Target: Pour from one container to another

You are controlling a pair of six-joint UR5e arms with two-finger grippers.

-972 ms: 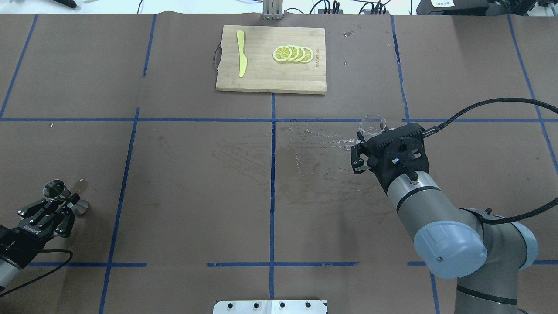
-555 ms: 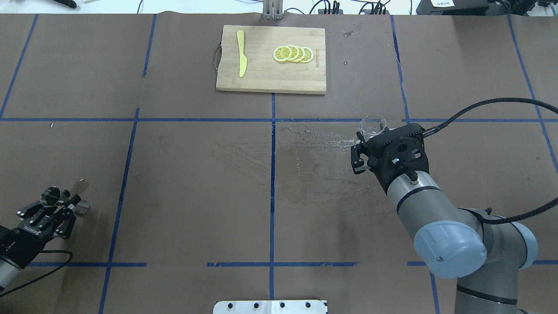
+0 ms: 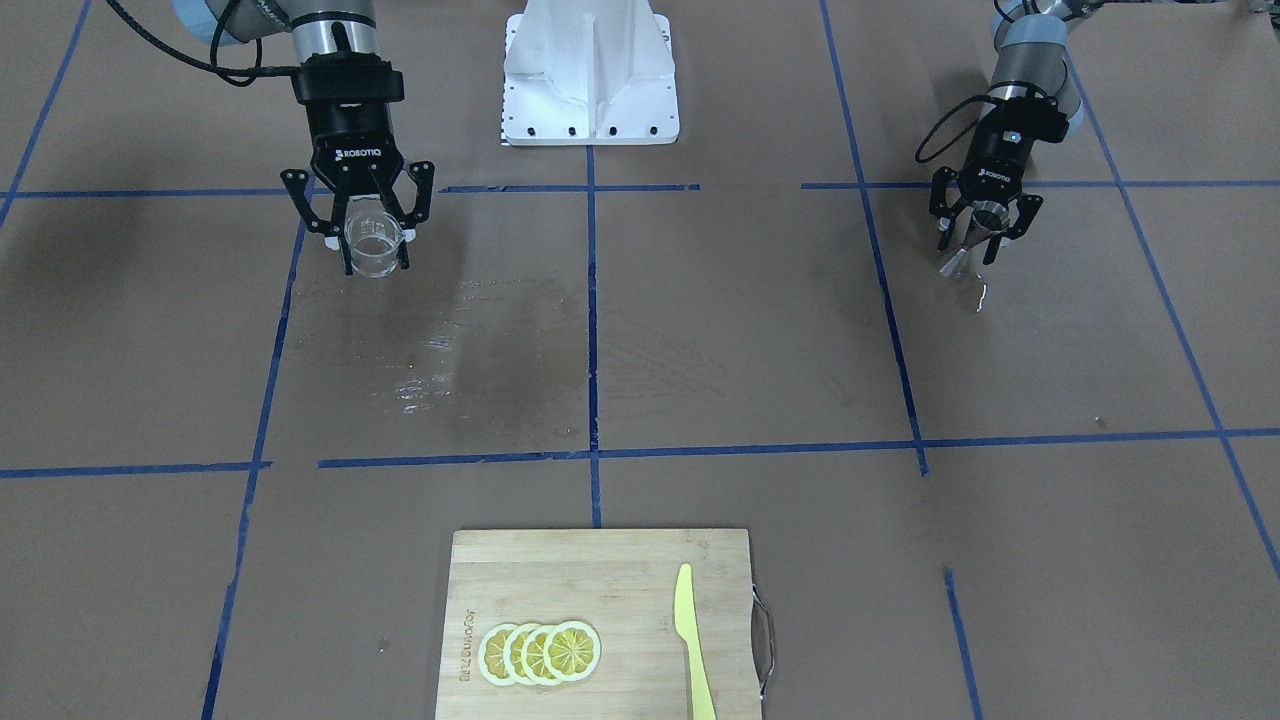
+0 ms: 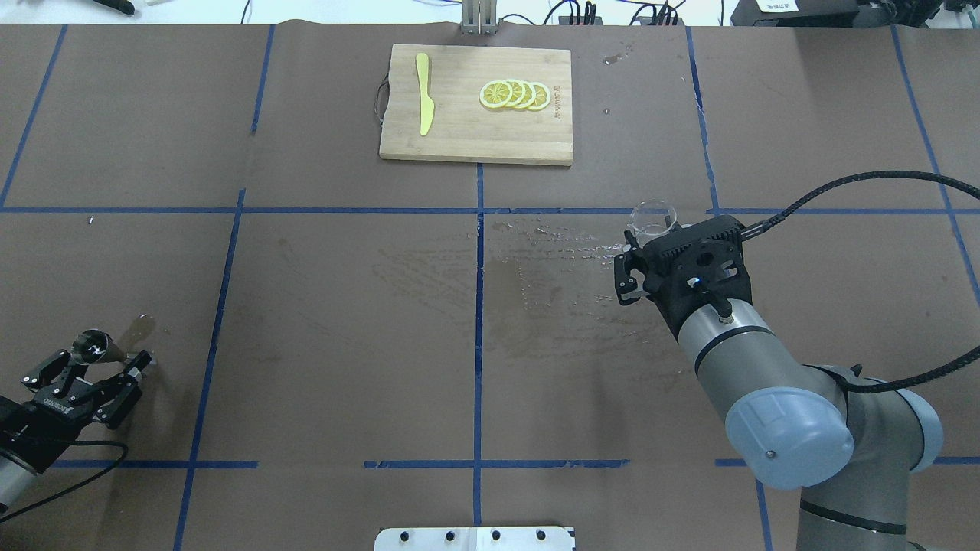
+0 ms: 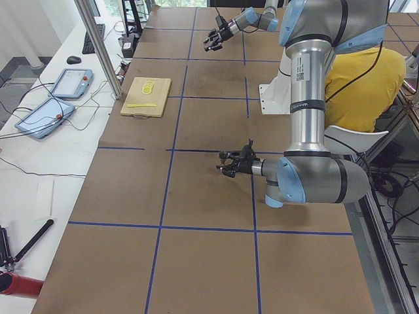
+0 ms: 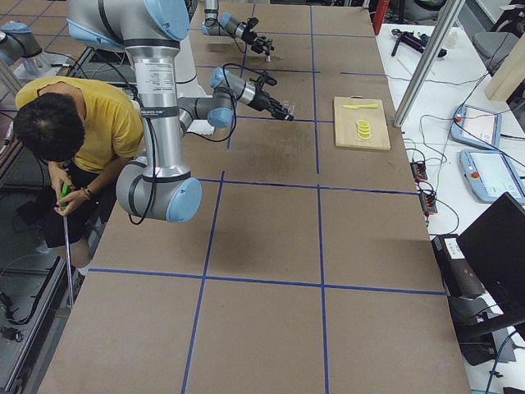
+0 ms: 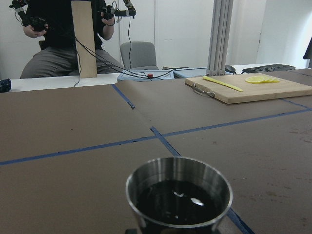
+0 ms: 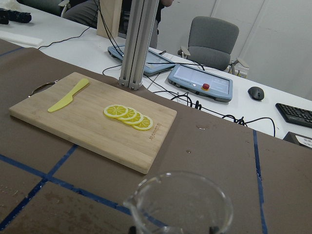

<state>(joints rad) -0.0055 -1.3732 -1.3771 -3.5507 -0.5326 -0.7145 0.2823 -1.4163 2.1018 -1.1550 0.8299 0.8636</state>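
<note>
My right gripper (image 3: 375, 256) is shut on the small clear glass cup (image 3: 372, 238), which stays upright well above the brown table. The overhead view puts that cup (image 4: 652, 216) at the far tip of the right gripper (image 4: 649, 234), and its rim and pouring lip fill the bottom of the right wrist view (image 8: 180, 204). At the table's left near corner, my left gripper (image 4: 111, 358) is opening around the silvery metal jigger (image 4: 95, 346), which leans in the front view (image 3: 957, 262). Its upper cone (image 7: 179, 195) looks dark and glossy inside.
A wooden cutting board (image 4: 475, 141) lies at the far middle with a yellow knife (image 4: 423, 103) and lemon slices (image 4: 514, 95) on it. A wet patch (image 4: 551, 268) spreads over the table's middle. The white robot base (image 4: 475, 538) is at the near edge.
My left gripper has barely moved but is opening, letting go of the jigger. The right gripper and the glass cup have barely shifted.
</note>
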